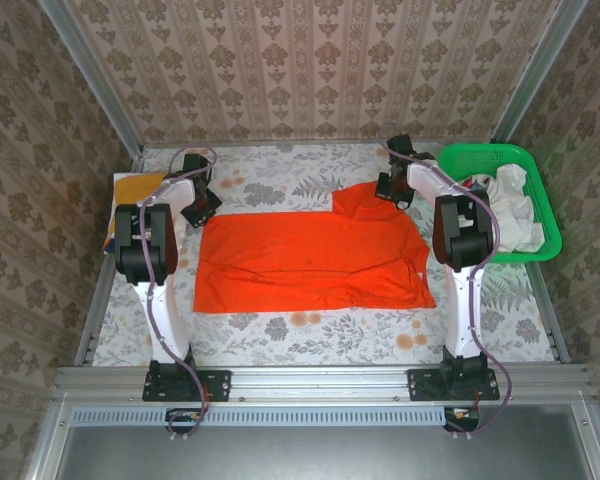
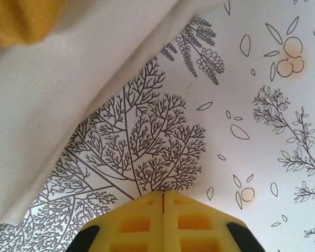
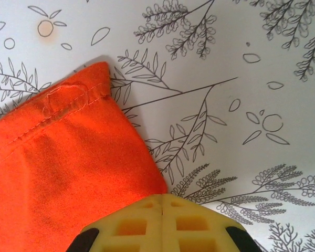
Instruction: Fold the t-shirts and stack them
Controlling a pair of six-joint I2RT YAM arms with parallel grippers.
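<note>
The bright orange-red t-shirt (image 1: 310,255) lies spread flat across the middle of the table. My left gripper (image 1: 200,207) sits at its far left corner. Its yellow fingers (image 2: 142,220) are pressed shut (image 2: 163,195), and a thin orange sliver shows in the seam between them. My right gripper (image 1: 392,188) is at the shirt's far right part, where the cloth rises toward it. In the right wrist view the shirt (image 3: 68,173) runs under the closed tips (image 3: 161,197). A folded mustard-yellow t-shirt (image 1: 140,185) (image 2: 21,21) lies on white cloth (image 2: 52,105) at the far left.
A green mesh basket (image 1: 485,150) at the far right holds crumpled white t-shirts (image 1: 510,205). A floral tablecloth (image 1: 310,325) covers the table, with metal rails along its edges. Patterned walls close in the back and both sides.
</note>
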